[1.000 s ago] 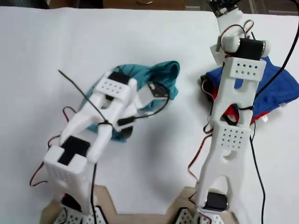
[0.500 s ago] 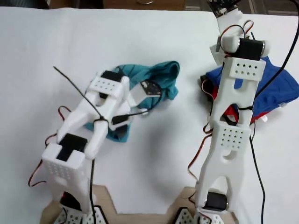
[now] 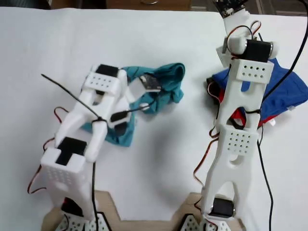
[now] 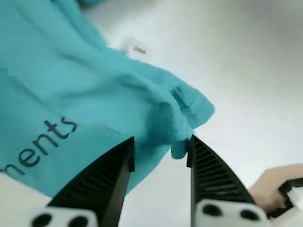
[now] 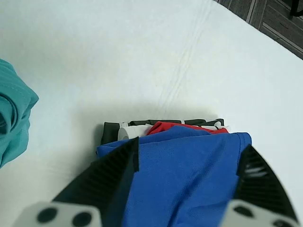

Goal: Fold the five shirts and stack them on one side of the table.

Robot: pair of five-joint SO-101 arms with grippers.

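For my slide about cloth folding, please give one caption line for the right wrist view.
Right gripper, open, facing the stack of folded shirts, blue shirt on top; teal shirt lies apart.

Five shirts lie on one table (image 3: 57, 43) — one teal shirt (image 3: 166, 84) on its own and four in a single stack: one blue shirt (image 5: 189, 179), one red shirt (image 5: 175, 126), one white shirt (image 5: 135, 131) and one black shirt (image 5: 111, 128). There are two arms, the left arm (image 3: 86, 125) and the right arm (image 3: 240, 101), and two grippers — the left gripper (image 4: 161, 144) and the right gripper (image 5: 189, 147).
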